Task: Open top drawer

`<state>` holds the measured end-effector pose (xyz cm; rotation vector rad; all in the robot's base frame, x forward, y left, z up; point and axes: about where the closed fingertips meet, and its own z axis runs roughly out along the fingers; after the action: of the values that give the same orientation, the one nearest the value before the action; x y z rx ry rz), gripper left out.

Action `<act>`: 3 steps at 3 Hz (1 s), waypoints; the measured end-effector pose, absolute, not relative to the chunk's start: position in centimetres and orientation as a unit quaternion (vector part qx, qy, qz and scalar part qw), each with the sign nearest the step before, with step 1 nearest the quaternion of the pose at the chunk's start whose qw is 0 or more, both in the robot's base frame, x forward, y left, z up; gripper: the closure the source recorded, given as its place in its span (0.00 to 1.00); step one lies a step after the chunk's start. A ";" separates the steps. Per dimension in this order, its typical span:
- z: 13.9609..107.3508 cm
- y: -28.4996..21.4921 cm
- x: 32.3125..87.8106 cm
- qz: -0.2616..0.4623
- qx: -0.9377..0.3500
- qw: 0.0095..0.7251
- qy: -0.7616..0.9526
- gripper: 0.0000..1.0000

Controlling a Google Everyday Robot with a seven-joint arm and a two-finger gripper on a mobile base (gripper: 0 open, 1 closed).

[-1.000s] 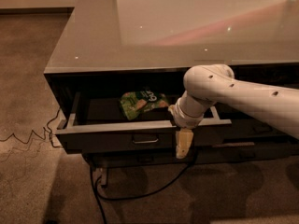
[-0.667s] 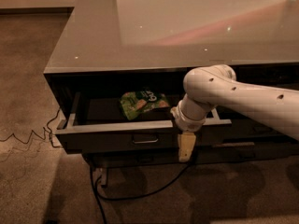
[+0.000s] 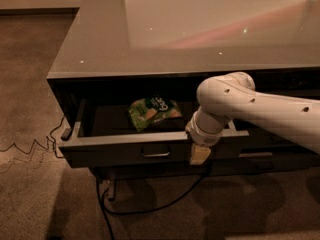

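Note:
The top drawer point(image 3: 115, 153) of a dark grey cabinet stands pulled out toward me, its inside open to view. Its small metal bar handle point(image 3: 155, 154) sits at the centre of the front. My gripper point(image 3: 200, 155) points down in front of the drawer's front panel, just right of the handle and apart from it. The white arm point(image 3: 260, 109) reaches in from the right, over the drawer's right part. A green snack bag point(image 3: 152, 111) lies inside the drawer, near the middle.
A glossy grey countertop point(image 3: 200, 29) covers the cabinet. A black cable point(image 3: 150, 206) runs over the carpet under the drawer, and a thin wire point(image 3: 30, 146) lies at the left. Another drawer handle point(image 3: 255, 155) shows at the right.
My gripper has stayed at about the same height in front of the drawer front and shifted a touch right. The drawer and the bag have moved slightly toward me.

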<state>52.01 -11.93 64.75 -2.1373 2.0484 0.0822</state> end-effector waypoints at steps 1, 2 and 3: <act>64.7 -12.4 51.5 0.022 -0.717 0.083 0.692 0.65; 64.7 -13.2 50.3 0.014 -0.714 0.068 0.697 0.88; 64.8 -13.3 49.6 0.010 -0.709 0.065 0.702 1.00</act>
<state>49.57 -13.28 64.83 -2.1395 2.1187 0.0300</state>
